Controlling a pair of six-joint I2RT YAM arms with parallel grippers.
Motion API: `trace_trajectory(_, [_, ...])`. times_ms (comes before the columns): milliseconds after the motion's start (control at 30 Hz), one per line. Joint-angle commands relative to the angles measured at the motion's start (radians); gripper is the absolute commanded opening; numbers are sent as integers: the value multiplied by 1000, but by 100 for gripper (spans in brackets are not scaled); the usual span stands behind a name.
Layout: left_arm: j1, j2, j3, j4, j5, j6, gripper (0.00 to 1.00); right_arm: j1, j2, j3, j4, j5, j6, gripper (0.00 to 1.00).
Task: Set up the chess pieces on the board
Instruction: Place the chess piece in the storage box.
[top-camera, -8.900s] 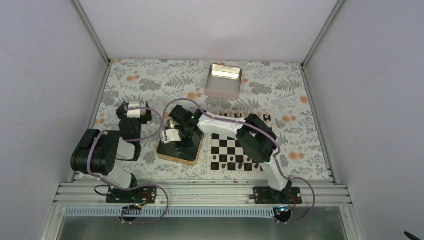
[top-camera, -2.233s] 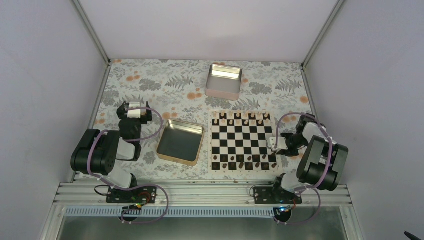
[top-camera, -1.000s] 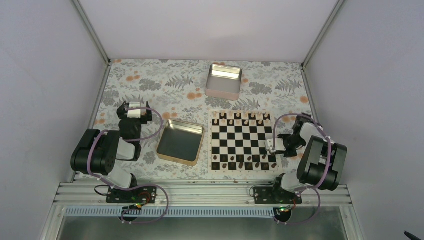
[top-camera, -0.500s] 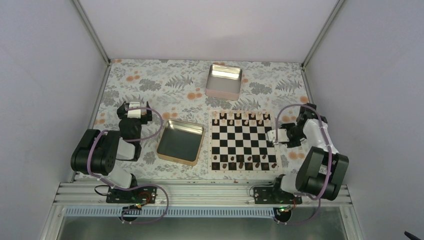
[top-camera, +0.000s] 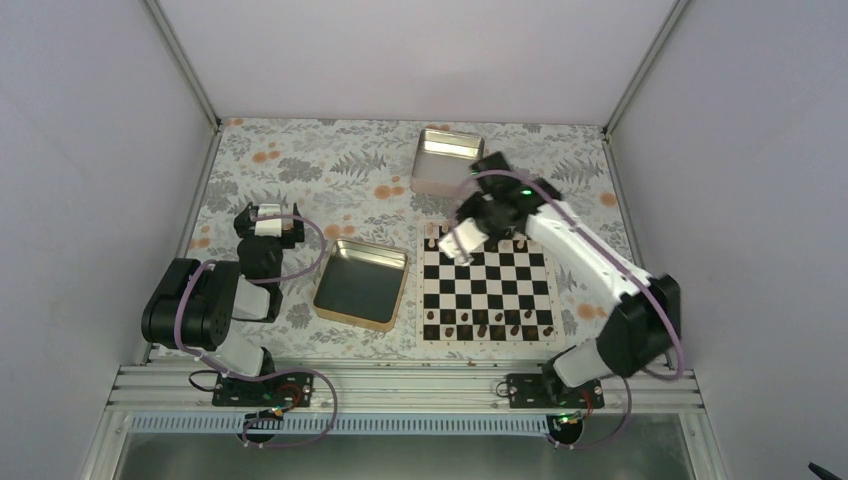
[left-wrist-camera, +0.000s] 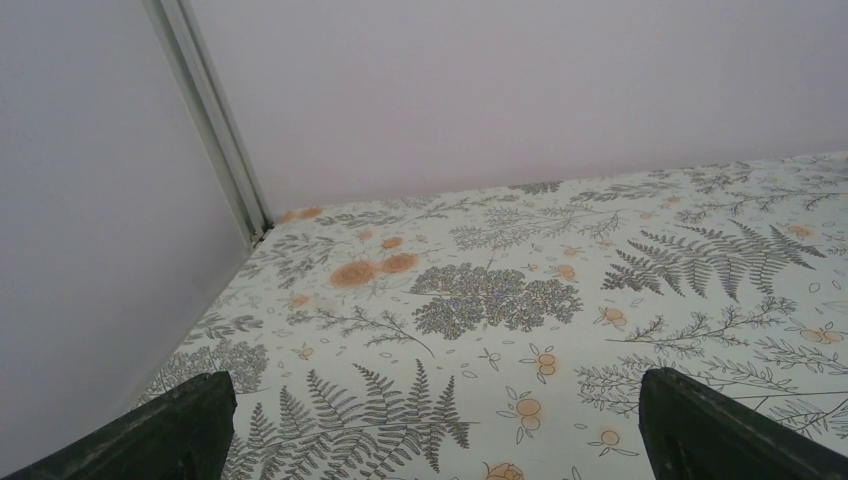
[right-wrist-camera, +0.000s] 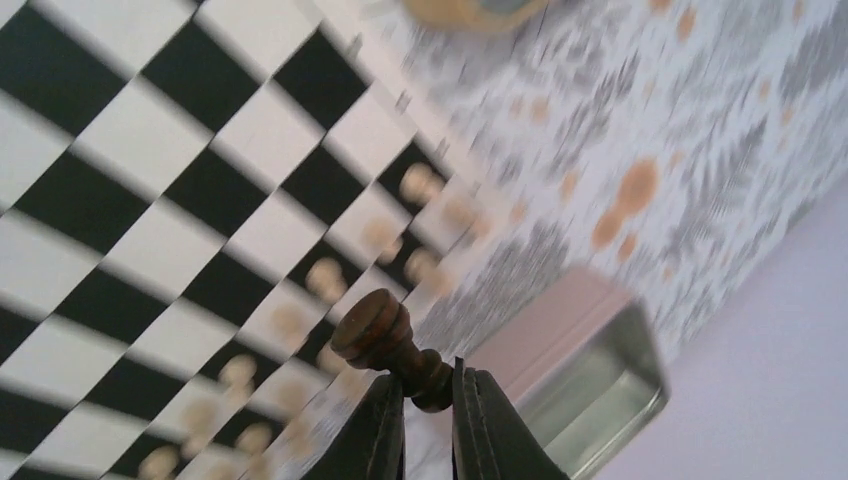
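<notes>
We have a dark piece (right-wrist-camera: 385, 335) clamped in the right gripper (right-wrist-camera: 428, 385). Its fingers are shut on the head, and the wide foot sticks out past the tips. The piece's long axis runs roughly on from the fingers, so it will stand upright only when they point down at the board (top-camera: 487, 290).

From above, the right gripper (top-camera: 458, 242) hangs over the far-left part of the board, the arm reaching across from the right. Its wrist view is blurred. It looks across the checks to the pale pieces (right-wrist-camera: 330, 280) and the tin (right-wrist-camera: 590, 370) beyond the far rim. The piece hangs well above the squares.

The relation that matters is near versus far. The pale pieces (top-camera: 500, 235) line the far row, just by the fingers. The other dark pieces (top-camera: 480, 325) stand in the two near rows, well apart from them. So we judge that the held piece belongs toward the near edge and must go back that way, head up, into a free square without knocking its neighbours. Which square is free we cannot make out.

The left gripper (top-camera: 268, 224) is folded back at the far left, beyond the tray (top-camera: 362, 283). Its fingers (left-wrist-camera: 190, 425) are spread with nothing between them. The right arm is far nearer, and already has the piece.
</notes>
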Motion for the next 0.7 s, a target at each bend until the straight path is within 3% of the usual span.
trace_trajectory(0, [6,4,5,35,24,-6,100,228,166,151,12,110,205,4])
trace_trajectory(133, [9,4,6,33,31,-7,100,379,328,280,56,157,324,4])
trace_trajectory(267, [11,3,7,32,36,-9,100,483,401,267,213,181,387,4])
trace_trajectory(500, [13,4,8,30,37,-9,100,586,412,37,616,318,441,4])
trace_trajectory(667, [13,3,7,30,37,-9,100,612,436,-158,941,462,362,4])
